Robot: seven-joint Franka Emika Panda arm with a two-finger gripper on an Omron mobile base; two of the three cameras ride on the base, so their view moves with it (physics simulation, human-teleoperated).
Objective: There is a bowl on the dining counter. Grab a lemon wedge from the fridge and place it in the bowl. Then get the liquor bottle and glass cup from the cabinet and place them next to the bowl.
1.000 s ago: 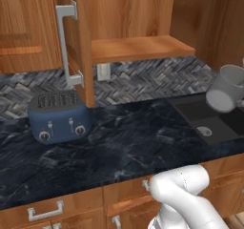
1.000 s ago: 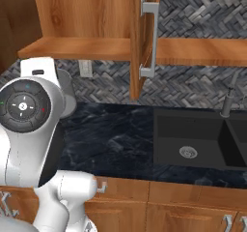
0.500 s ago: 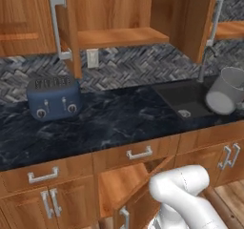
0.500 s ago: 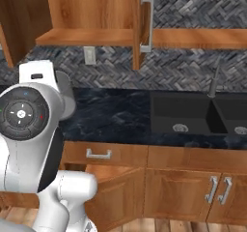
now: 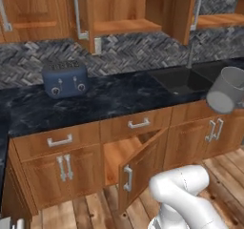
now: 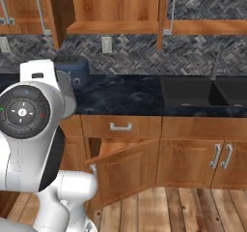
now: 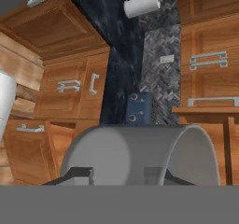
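The glass cup (image 7: 140,155) was roughly upright, clamped between the tool's (image 7: 119,175) two dark fingertips (image 7: 79,175). In the left base view the cup (image 5: 228,89) hung in the air right of the sink (image 5: 181,80), beyond the worktop's (image 5: 109,99) front edge. Left of the sink stood a blue toaster (image 5: 64,78); below the worktop a lower cabinet door (image 5: 138,168) stood ajar.

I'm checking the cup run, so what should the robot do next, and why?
Probably keep driving toward the dining counter, cup held level. The fingers grip the cup, roughly upright, and the base faces the sink counter, with no bowl here.
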